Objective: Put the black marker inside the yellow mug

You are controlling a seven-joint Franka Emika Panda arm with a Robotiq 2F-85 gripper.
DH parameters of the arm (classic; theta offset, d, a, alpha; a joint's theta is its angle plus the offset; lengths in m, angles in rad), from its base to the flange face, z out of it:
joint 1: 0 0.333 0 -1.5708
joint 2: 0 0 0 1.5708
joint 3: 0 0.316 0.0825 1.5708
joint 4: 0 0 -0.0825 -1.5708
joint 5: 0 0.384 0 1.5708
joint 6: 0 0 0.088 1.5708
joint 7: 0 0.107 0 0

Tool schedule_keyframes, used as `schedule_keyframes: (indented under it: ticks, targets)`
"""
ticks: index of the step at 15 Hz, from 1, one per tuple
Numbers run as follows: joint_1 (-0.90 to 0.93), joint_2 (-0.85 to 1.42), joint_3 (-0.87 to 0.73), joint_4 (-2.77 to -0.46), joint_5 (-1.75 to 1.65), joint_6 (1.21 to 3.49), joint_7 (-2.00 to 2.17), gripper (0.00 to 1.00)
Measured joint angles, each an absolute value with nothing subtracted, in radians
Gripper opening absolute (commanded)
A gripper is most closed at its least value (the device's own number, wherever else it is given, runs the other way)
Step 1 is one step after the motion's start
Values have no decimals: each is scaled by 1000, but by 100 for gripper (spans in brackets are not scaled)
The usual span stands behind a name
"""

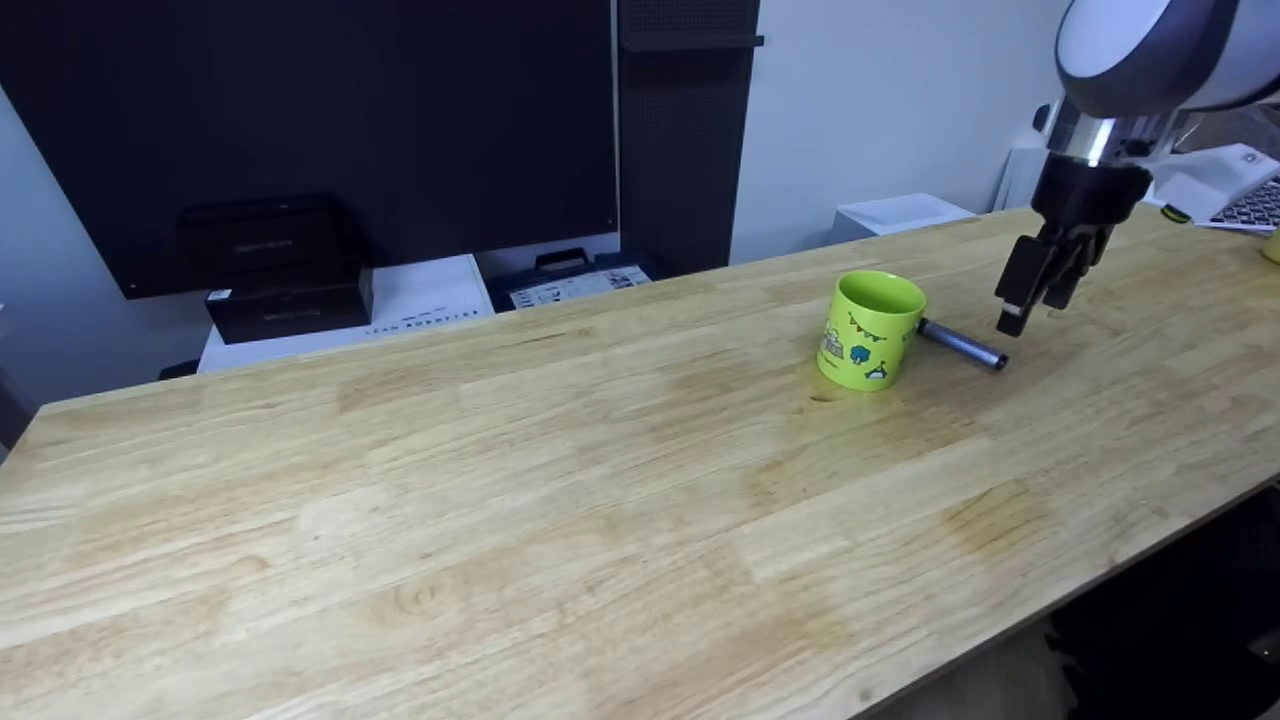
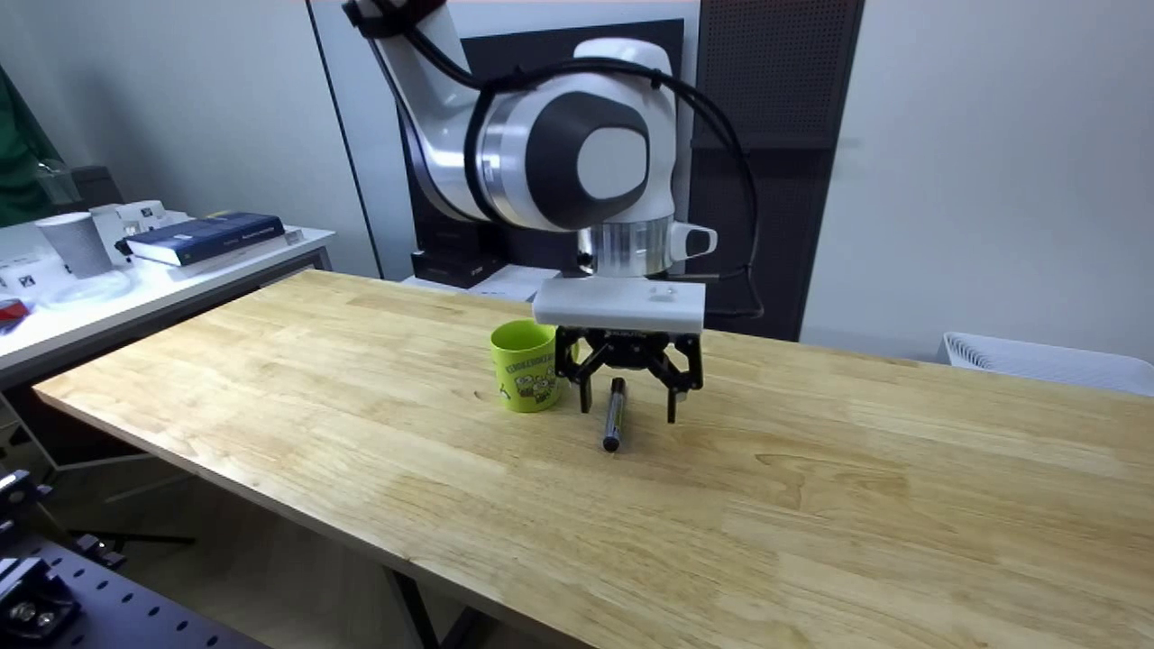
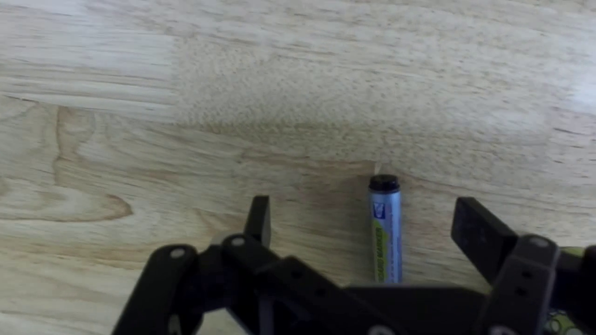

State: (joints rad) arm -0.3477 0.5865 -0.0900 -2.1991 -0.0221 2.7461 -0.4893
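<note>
The black marker lies flat on the wooden table, with a silver-grey barrel and dark ends. It shows in both exterior views (image 1: 963,345) (image 2: 615,415) and in the wrist view (image 3: 387,232), where its lower part is hidden behind the gripper body. The yellow mug, yellow-green with small printed pictures, stands upright beside it (image 1: 868,335) (image 2: 523,374); only a sliver shows in the wrist view (image 3: 562,323). My gripper is open and empty above the table (image 1: 1035,312) (image 2: 628,415). In the wrist view its fingers (image 3: 363,200) are spread apart, with the marker between them in the picture, below.
The wooden table (image 1: 500,520) has its near edge at the lower right. A laptop (image 1: 1255,208) lies at the far right, with part of a yellow object (image 1: 1273,246) by it. A white side table (image 2: 171,279) holds a blue book (image 2: 206,238) and a grey cup (image 2: 77,243).
</note>
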Motion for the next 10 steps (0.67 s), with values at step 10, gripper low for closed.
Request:
schedule_keyframes:
  ticks: [10]
  targets:
    - [-254,731,-125,-2030,-40,2753,-318,73]
